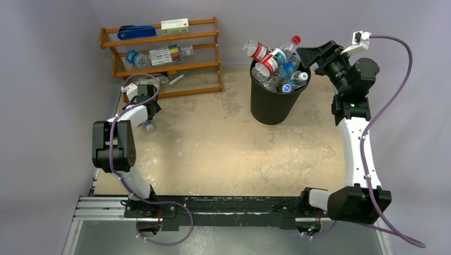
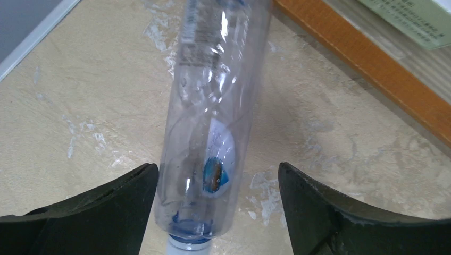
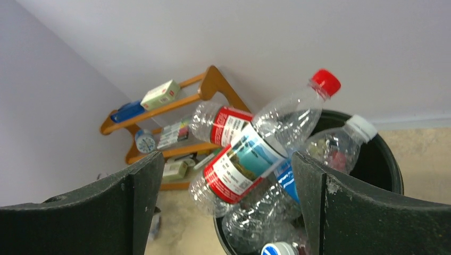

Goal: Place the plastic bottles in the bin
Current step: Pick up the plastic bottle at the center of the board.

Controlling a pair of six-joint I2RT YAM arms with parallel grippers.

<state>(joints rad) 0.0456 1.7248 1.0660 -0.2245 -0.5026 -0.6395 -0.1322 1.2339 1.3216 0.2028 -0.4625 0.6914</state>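
Between the wide left pincer [image 2: 218, 169] a clear bottle [image 2: 213, 106], both ends cut off, right pincer [image 3: 226, 156] wide beside the bin [image 3: 384, 159]

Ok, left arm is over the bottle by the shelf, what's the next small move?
Probably close the left gripper: the clear bottle lies flat on the table between its open jaws, nearer one side, and is not yet gripped.

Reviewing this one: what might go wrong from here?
The bin is heaped above its rim; another drop, or a nudge from the open right gripper, might tip the red-capped bottle out. The clear bottle lying inside the open left gripper is round, so it may roll away on closing. The wooden rack sits close by and might get bumped.
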